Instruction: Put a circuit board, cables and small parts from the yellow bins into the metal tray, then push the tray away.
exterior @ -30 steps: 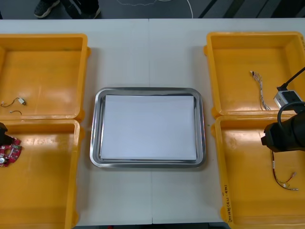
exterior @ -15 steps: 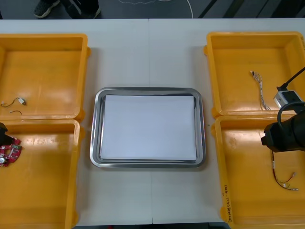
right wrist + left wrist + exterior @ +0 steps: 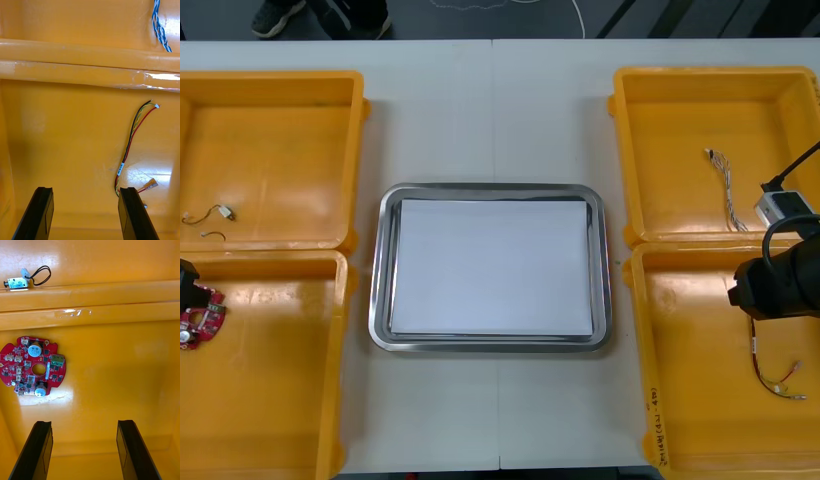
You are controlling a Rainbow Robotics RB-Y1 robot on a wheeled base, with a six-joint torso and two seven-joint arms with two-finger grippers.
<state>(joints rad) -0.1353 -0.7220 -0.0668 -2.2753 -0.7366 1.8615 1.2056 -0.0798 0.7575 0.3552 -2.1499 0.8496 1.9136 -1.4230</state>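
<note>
A round red circuit board [image 3: 33,367] lies flat in the near left yellow bin [image 3: 280,400], ahead of my left gripper [image 3: 84,452] and off to the side of one finger. That gripper is open and holds nothing; the left arm [image 3: 185,280] shows at the table's left edge beside the circuit board [image 3: 202,322]. In the near right bin [image 3: 700,400], my right gripper [image 3: 86,215] hovers open. A red and yellow cable [image 3: 133,138] lies just beyond one fingertip. The right arm [image 3: 780,285] hangs over that bin, next to the cable [image 3: 770,370].
The metal tray [image 3: 380,270], white inside, sits between the bins. Small metal parts [image 3: 220,212] lie in the far left bin; one with a black wire loop [image 3: 17,283] rests past the bin walls. A twisted blue and white cable [image 3: 725,185] lies in the far right bin.
</note>
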